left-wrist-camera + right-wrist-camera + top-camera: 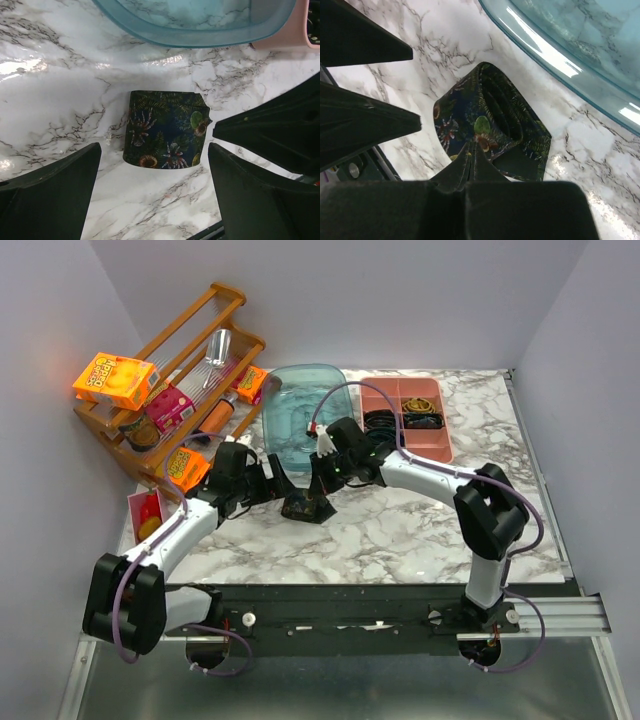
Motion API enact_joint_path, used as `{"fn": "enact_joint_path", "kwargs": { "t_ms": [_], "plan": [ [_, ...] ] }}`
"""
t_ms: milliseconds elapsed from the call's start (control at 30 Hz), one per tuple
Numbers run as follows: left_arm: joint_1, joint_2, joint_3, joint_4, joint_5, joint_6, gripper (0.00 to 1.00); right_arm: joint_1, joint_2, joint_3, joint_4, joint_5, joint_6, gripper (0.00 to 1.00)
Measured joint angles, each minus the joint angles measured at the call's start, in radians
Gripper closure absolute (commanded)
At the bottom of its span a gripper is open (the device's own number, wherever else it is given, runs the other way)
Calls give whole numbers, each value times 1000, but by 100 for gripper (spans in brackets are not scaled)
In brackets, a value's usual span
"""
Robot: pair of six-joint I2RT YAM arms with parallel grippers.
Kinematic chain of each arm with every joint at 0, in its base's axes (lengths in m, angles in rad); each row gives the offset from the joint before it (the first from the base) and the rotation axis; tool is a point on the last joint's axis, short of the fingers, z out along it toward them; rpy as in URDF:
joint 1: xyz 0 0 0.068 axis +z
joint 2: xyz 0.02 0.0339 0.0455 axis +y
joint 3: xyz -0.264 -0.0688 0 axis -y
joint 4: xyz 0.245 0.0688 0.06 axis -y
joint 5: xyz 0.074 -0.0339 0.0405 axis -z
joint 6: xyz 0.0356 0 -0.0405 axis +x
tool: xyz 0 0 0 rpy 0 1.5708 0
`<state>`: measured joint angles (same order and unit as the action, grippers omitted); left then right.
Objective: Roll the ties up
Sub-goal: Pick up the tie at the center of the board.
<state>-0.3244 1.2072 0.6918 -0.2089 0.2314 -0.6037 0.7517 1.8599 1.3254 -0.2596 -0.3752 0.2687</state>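
**On the marble table, a rolled tie sits between two grippers**

Near the middle of the table [420,530], just in front of the blue tub [300,410], the tie [165,130] lies wound into a short, fat roll. Its cloth is dark navy with green leaves and pale flowers. The left gripper [154,147] is spread wide, one finger on each side of the roll and neither touching it. The right gripper [472,150] is closed, its tips held just clear of the roll's outer layer. A pink tray [440,445] sits to the right of the tub.
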Motion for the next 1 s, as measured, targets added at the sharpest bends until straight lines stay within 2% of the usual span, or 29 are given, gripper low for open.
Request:
{"fn": "enact_joint_path", "kwargs": {
  "t_ms": [300,700,900,1000],
  "plan": [
    [34,47,-51,111,147,-18,1,8,60,2,-31,-10,-7,98],
    [49,104,-82,158,144,-1,1,8,99,1,-32,-7,0,98],
    [57,149,-142,261,158,1,2,8,127,1,-32,-3,5,98],
    [63,175,-169,332,199,-6,6,8,131,1,-33,-2,11,98]
  ]
}}
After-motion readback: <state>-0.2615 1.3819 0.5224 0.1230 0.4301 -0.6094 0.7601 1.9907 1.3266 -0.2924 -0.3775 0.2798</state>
